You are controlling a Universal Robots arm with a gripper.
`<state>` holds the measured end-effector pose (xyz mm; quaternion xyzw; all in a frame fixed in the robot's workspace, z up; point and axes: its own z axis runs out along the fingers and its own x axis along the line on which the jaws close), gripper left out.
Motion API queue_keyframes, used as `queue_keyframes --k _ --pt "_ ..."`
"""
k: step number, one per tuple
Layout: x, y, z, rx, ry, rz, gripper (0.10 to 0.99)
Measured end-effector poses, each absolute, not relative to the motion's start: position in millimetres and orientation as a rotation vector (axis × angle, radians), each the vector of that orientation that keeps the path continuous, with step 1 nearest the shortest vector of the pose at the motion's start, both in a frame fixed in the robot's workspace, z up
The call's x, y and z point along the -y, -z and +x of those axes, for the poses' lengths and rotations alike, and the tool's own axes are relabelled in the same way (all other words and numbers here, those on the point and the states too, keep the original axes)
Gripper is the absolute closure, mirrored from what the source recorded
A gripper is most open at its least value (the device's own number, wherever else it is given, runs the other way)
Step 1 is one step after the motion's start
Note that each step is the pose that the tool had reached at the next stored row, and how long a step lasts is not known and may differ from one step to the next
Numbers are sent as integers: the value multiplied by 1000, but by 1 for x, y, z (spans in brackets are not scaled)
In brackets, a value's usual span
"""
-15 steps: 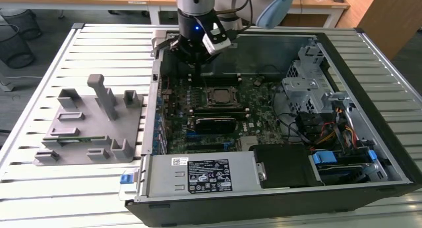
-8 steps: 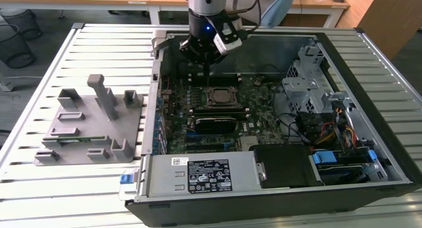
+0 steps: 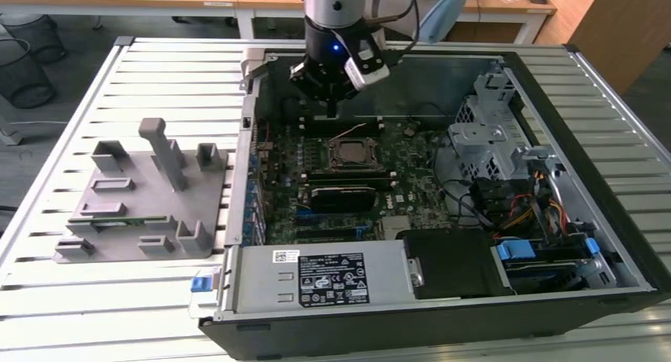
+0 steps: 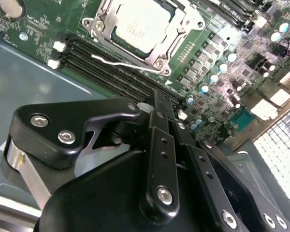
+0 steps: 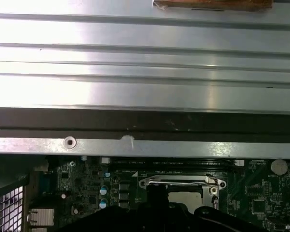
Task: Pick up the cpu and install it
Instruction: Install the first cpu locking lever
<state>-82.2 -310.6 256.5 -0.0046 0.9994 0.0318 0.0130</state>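
The cpu (image 4: 135, 26) already sits flat in its socket frame (image 4: 157, 53) on the motherboard (image 4: 34, 24) inside the open computer case (image 3: 587, 244). In the exterior view the gripper (image 3: 331, 111) hangs just above the board, towards the case's far wall, with the socket just beyond its tips on the near side. In the second wrist view its fingers (image 4: 159, 113) look pressed together and hold nothing.

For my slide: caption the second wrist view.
Shut pincer poised beside the socket frame, where the cpu sits.
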Motion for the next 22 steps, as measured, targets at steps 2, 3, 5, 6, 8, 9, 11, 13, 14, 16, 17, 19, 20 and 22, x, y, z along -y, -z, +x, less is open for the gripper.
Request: queue_keyframes --k 2,3,5,6,8,9,11,13,14,16,17,19,20,22 --pt "313 -256 -82 -3114 -100 -14 980" --pt "314 -255 -82 -3114 -100 -14 980" --pt "314 -254 -78 -3114 -100 -12 980" --pt "314 -254 -76 -3114 -100 -12 980" --pt "314 -252 -72 -3114 -100 -12 980" --pt "314 -252 -71 -3114 -100 -12 980" --pt "314 -249 -68 -3114 -100 -12 980" --pt "314 -246 -66 -3114 -100 -25 980" --pt "314 -245 -66 -3114 -100 -42 980" --pt "314 -243 -66 -3114 -101 -86 980" --pt "314 -242 -65 -3114 -101 -93 980" --pt "314 -240 -63 -3114 -101 -95 980" --pt "313 -239 -61 -3114 -101 -95 980" --pt "312 -237 -57 -3114 -101 -95 980"
